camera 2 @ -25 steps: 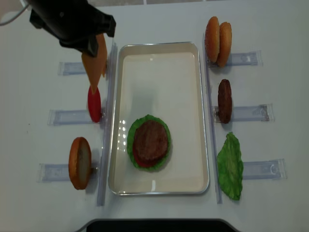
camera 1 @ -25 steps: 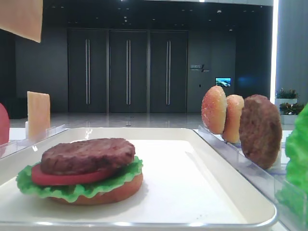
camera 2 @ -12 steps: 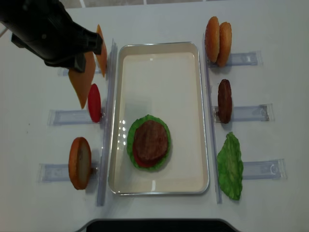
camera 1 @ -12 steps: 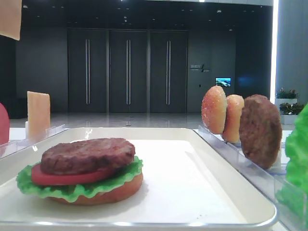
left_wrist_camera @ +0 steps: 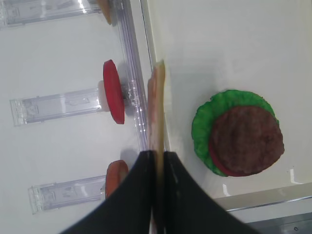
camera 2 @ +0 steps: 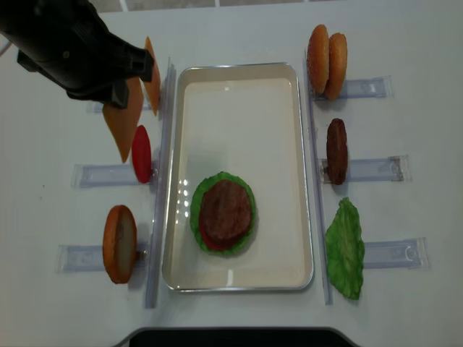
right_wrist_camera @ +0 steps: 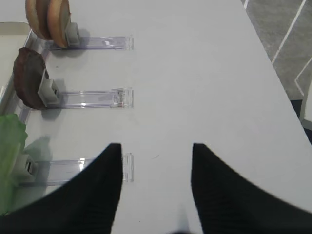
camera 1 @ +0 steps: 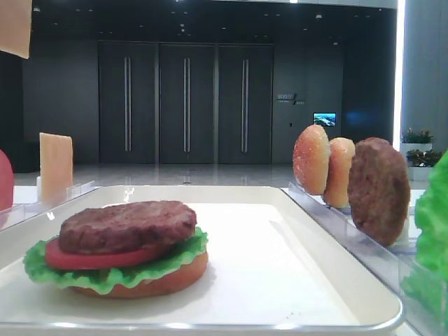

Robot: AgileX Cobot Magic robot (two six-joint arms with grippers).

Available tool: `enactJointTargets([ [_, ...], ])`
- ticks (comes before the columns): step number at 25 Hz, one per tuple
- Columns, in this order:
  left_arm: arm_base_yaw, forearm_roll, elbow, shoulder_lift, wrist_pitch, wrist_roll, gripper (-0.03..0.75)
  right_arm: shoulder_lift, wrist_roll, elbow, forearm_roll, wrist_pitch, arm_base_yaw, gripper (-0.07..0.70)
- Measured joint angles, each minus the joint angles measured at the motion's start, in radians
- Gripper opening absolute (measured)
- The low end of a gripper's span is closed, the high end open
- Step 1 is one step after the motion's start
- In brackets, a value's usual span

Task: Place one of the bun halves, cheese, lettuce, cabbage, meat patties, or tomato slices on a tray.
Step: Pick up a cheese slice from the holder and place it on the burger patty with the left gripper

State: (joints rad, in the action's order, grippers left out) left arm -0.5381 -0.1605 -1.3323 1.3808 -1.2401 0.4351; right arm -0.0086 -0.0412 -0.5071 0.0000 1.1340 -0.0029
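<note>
- Overhead, the left gripper (left_wrist_camera: 157, 161) is clamped on a cheese slice (camera 2: 121, 123), held edge-on above the table left of the tray (camera 2: 300, 173); its long axis points away from the jaws.
- On the tray's near half lies a stack: bun base (camera 1: 164, 275), lettuce (camera 2: 200, 195), tomato (camera 1: 91, 259), meat patty (camera 2: 225, 210).
- Clear racks (camera 2: 372, 168) flank the tray, holding upright pieces: second cheese slice (camera 1: 56, 166), tomato slice (camera 2: 141, 154), bun half (camera 2: 119, 243) at left; two bun halves (camera 2: 326, 61), a patty (camera 2: 336, 150), a lettuce leaf (camera 2: 346, 248) at right.
- The right gripper (right_wrist_camera: 157, 165) stands open over the white table (right_wrist_camera: 204, 73).
- Dark panelled doors (camera 1: 185, 103) fill the far wall.
</note>
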Motion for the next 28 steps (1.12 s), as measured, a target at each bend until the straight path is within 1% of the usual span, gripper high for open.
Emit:
enactJointTargets([
  [5,0.0,0.017,0.03,0.0,0.0,0.0,0.024,0.0,0.0,0.0,0.0,0.0,0.0,0.319],
  [13,0.0,0.05,0.189,-0.01,0.001,0.0,0.024,0.0,0.0,0.0,0.0,0.0,0.0,0.319],
  [18,0.0,0.08,0.221,-0.032,0.05,0.0,0.024,0.0,0.0,0.0,0.0,0.0,0.0,0.319],
  [25,0.0,0.112,0.233,-0.033,0.086,-0.001,0.024,0.0,0.0,0.0,0.0,0.0,0.0,0.319],
  [27,0.0,0.126,0.254,-0.034,0.117,-0.015,0.024,0.0,0.0,0.0,0.0,0.0,0.0,0.319],
  [28,0.0,0.145,0.268,-0.034,0.147,-0.032,0.024,0.0,0.0,0.0,0.0,0.0,0.0,0.319],
])
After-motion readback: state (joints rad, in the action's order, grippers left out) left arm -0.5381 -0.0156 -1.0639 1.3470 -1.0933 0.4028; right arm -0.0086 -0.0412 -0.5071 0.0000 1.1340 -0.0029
